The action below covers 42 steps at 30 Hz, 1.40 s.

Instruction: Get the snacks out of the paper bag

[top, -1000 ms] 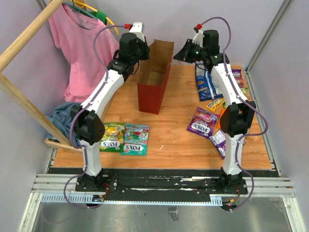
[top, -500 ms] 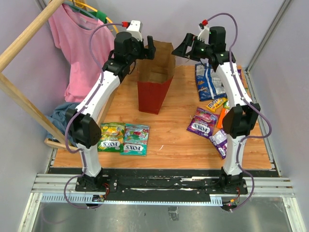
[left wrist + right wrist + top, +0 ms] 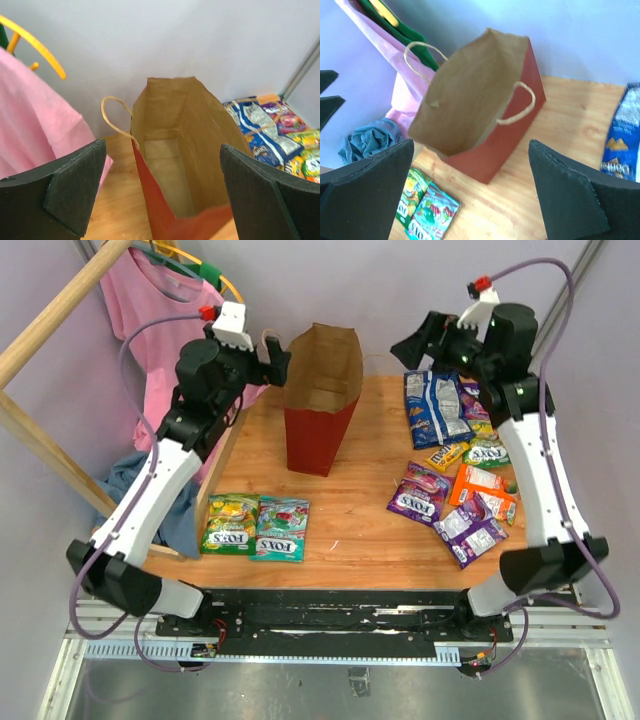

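Note:
The paper bag, red outside and brown inside, stands upright at the back of the wooden table with its mouth open. In the left wrist view the bag's floor shows bare. My left gripper hangs open just left of the bag's rim, holding nothing. My right gripper is open to the bag's right, apart from it. Snacks lie outside the bag: a green packet and a teal packet at front left, a blue-white bag, a yellow pack, a purple packet and an orange packet on the right.
A pink shirt hangs on a hanger at the back left, by a slanted wooden pole. A blue cloth heap lies at the table's left edge. The grey wall stands right behind the bag.
Both grippers have opened and drawn away from the bag's rim, the left one leftward and the right one rightward and up. The bag now stands free with a wider mouth.

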Each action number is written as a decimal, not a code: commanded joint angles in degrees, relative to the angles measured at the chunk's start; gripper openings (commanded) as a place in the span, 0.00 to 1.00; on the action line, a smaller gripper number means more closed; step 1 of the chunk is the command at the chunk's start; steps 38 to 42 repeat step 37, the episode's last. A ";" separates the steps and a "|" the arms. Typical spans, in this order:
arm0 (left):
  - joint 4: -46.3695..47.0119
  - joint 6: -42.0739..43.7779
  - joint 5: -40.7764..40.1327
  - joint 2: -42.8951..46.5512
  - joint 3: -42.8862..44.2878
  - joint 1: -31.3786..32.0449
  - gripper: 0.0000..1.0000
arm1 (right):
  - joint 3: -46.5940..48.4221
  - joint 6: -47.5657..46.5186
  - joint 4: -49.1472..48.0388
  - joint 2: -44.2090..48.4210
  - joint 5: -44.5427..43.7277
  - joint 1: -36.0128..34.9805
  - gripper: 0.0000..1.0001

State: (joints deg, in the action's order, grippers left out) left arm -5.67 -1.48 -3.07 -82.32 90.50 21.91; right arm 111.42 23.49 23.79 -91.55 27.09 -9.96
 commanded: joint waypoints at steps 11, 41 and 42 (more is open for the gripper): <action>13.24 -18.53 1.41 30.42 -45.79 -0.66 1.00 | -66.47 4.09 -20.07 43.21 -17.13 -0.25 0.99; 23.42 -20.84 -5.96 40.96 -69.07 -0.71 0.96 | -80.61 -0.27 -15.97 43.41 -23.77 -0.82 0.99; 23.42 -20.84 -5.96 40.96 -69.07 -0.71 0.96 | -80.61 -0.27 -15.97 43.41 -23.77 -0.82 0.99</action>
